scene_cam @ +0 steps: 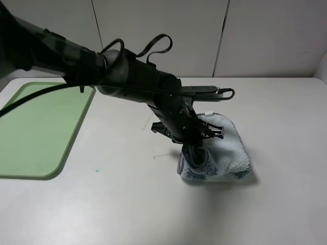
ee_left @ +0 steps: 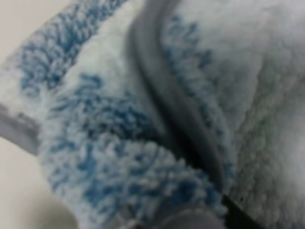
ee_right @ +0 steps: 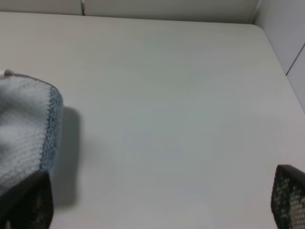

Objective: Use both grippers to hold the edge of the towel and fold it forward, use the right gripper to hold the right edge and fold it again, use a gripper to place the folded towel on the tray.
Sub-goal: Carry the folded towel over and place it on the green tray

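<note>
The towel [scene_cam: 225,148], blue-grey and white terry, lies folded and bunched on the white table right of centre. My left gripper [scene_cam: 193,148] reaches across from the left and is shut on the towel's left part, which is pulled up into a ridge. The left wrist view is filled by the towel [ee_left: 143,119] and its grey trim [ee_left: 157,81]. The light-green tray [scene_cam: 75,133] lies at the far left with nothing on it. My right gripper [ee_right: 159,200] is open and empty, well above the table, with the towel [ee_right: 24,138] beside one fingertip. The right arm does not show in the exterior high view.
A small teal speck [scene_cam: 96,171] and a thin thread [scene_cam: 159,156] lie on the table between tray and towel. Pale wall panels close the back. The right wrist view shows the table's corner and side wall [ee_right: 281,43].
</note>
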Controlling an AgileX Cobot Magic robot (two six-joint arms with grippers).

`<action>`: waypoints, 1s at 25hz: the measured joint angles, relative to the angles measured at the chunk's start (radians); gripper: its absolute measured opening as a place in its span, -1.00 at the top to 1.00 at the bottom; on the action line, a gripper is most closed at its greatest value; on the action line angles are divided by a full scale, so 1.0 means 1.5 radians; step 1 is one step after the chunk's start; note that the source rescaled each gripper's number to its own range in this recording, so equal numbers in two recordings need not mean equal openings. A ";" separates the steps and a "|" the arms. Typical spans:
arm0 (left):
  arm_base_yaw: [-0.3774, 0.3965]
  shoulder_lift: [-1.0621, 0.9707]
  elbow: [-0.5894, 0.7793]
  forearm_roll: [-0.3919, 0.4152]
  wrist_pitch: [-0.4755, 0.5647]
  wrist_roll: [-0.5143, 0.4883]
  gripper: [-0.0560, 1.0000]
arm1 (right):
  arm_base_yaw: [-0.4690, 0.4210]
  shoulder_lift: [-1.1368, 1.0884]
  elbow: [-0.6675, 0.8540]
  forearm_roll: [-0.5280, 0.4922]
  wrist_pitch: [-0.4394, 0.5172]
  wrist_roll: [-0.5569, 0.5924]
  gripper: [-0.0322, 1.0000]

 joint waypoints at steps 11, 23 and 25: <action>0.072 -0.092 0.002 0.054 0.120 0.045 0.57 | 0.000 0.000 0.000 0.000 0.000 0.000 -1.00; 0.233 -0.221 0.129 0.057 0.138 0.121 0.57 | 0.000 0.000 0.000 0.000 0.000 0.000 -1.00; 0.263 -0.242 0.151 0.057 0.139 0.135 0.57 | 0.000 0.000 0.000 0.000 0.000 0.000 -1.00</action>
